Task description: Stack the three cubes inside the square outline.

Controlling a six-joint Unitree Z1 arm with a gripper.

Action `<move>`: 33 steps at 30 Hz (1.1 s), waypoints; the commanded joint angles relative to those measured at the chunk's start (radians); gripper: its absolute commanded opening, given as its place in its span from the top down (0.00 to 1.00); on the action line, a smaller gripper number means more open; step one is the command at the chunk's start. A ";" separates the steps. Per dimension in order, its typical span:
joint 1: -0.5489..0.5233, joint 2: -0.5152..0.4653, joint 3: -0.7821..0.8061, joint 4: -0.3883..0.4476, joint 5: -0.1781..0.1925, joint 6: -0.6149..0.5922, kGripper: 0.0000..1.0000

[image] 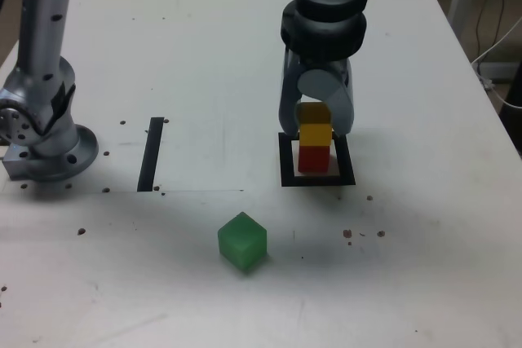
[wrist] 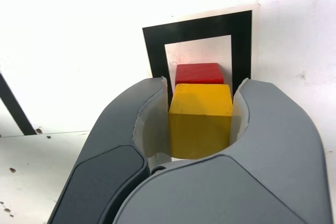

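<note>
Pincer (wrist: 205,81), yellow cube (wrist: 201,121) gripped (red cube (wrist: 199,73) below)

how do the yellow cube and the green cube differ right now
The yellow cube is between the jaws, above the red cube; the green cube sits on the table, outside the square outline. The yellow is lighter than the green. Both are matte cubes.

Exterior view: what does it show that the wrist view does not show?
Only the exterior view shows the green cube and the arm's round base.
Only the wrist view shows clearly the inner pads at both sides of the yellow cube.
Both show the gripper, yellow cube, red cube, square outline and black tape strip.
</note>
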State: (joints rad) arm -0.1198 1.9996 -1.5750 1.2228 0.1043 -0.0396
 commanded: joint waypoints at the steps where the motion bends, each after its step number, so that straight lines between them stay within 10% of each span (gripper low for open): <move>1: 0.002 0.009 0.001 -0.007 -0.003 -0.002 0.85; 21: 0.008 0.010 0.011 0.006 -0.007 -0.002 0.69; 33: 0.008 0.000 0.026 -0.002 -0.017 -0.003 0.07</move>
State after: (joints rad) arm -0.1138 2.0064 -1.5508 1.2218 0.0830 -0.0399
